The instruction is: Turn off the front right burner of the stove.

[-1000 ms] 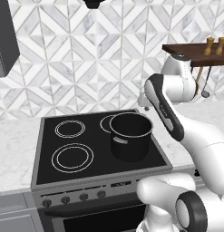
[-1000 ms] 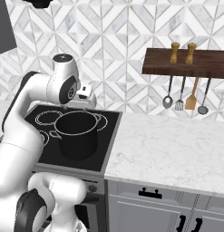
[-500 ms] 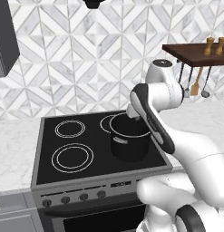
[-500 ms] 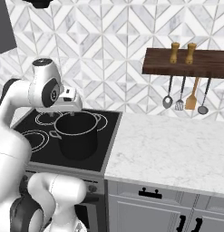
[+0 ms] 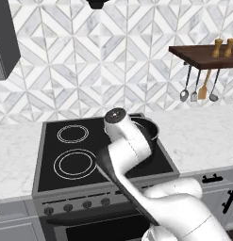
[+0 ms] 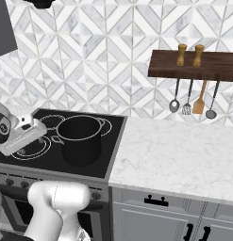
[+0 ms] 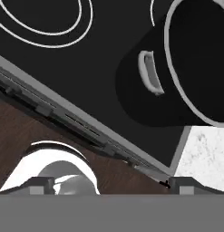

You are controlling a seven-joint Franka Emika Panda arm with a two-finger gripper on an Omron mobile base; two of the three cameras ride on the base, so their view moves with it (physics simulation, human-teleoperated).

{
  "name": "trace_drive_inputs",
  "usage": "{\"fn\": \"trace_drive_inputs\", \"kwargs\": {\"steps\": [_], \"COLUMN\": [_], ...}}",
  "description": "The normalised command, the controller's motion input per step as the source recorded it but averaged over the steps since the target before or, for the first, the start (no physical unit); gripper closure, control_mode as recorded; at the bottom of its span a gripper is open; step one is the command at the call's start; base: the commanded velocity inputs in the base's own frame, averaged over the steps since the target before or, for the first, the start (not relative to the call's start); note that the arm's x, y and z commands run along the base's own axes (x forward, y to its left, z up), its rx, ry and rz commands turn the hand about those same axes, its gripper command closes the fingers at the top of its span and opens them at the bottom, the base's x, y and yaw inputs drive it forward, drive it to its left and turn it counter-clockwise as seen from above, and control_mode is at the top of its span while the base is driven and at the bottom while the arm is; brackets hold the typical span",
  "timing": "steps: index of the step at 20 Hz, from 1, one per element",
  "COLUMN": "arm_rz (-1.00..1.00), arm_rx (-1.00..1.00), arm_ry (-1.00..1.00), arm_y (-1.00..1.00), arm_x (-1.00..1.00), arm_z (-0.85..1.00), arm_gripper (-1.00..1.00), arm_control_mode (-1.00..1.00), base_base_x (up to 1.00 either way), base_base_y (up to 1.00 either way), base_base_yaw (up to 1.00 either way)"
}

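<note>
Gripper (image 7: 106, 183) seen from the hand view as two dark tips at the bottom corners, well apart, jaws spread with nothing between them. Over the last second the arm has swung from upright beside the pot, out across the cooktop and down toward the range's front; the hand (image 6: 23, 136) now hangs above the front left part of the glass, tilted so its camera looks over the front edge to the brown floor. Nearest in that view: the front lip of the stove (image 7: 93, 120) with its row of knobs (image 7: 43, 110) edge-on, none touched yet. Beyond it, black glass and the black pot (image 7: 195, 59) sitting on the front right ring, one grey handle facing the camera. From the left base view the knobs (image 5: 86, 204) line the steel panel under the cooktop (image 5: 52, 141). Judgement: this is the approach; the right-hand knobs remain to be reached, and the pot is near the path.
</note>
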Motion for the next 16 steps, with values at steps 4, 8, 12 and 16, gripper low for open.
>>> {"fn": "trace_drive_inputs", "kwargs": {"steps": [4, 8, 12, 16], "arm_rz": [0.32, 0.33, 0.29, 0.17], "arm_rx": [-0.42, -0.42, -0.38, -0.21], "arm_ry": [0.00, -0.02, -0.06, -0.22], "arm_y": [1.00, 0.93, 0.65, 0.09], "arm_x": [-0.73, -0.71, -0.40, 0.00], "arm_z": [-0.93, -0.92, -0.84, -0.50], "arm_gripper": [-1.00, -1.00, -1.00, -1.00], "arm_control_mode": [-1.00, -1.00, -1.00, -1.00], "base_base_x": [0.00, 0.00, 0.00, 0.00], "base_base_y": [0.00, 0.00, 0.00, 0.00], "base_base_yaw": [0.00, 0.00, 0.00, 0.00]}}
